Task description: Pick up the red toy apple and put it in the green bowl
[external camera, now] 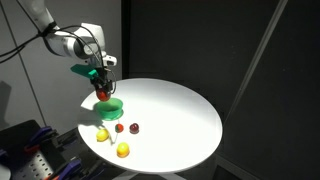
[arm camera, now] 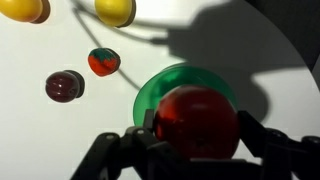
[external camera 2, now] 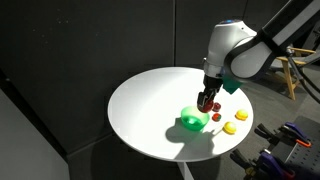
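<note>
My gripper is shut on the red toy apple and holds it just above the green bowl, which sits on the round white table. In both exterior views the apple hangs between the fingers over the bowl. The apple hides most of the bowl's inside in the wrist view.
Small toy fruits lie near the bowl: two yellow ones, a dark red piece and a red and green piece. The table edge is close behind the bowl. A dark wall stands behind.
</note>
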Controlling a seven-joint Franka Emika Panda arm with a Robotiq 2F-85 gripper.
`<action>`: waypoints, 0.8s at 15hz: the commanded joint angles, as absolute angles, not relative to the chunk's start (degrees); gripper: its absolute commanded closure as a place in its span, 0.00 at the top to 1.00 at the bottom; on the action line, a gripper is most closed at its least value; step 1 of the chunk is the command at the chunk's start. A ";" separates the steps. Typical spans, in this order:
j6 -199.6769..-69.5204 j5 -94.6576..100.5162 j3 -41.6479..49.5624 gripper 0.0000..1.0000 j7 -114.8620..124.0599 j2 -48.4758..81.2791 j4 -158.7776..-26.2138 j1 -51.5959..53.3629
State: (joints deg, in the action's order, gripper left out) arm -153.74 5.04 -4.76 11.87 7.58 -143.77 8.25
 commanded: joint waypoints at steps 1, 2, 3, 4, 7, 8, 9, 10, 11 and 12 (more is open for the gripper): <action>-152.72 5.17 -4.69 0.57 9.89 11.29 -139.83 7.92; -152.89 5.30 -4.60 0.57 9.74 12.14 -139.25 8.01; -153.06 5.23 -4.59 0.57 9.45 13.04 -138.78 8.06; -153.24 5.41 -4.46 0.57 9.51 13.80 -138.36 8.18; -153.89 5.44 -4.28 0.57 9.33 16.28 -137.17 8.36; -154.06 5.52 -4.17 0.57 9.35 16.93 -136.83 8.43; -154.05 5.43 -4.09 0.57 9.29 17.73 -136.38 8.44; -154.10 5.47 -3.96 0.57 9.25 18.38 -136.01 8.48; -154.26 5.68 -3.70 0.57 9.35 19.07 -135.72 8.57; -154.40 5.51 -3.64 0.57 9.12 19.64 -135.51 8.50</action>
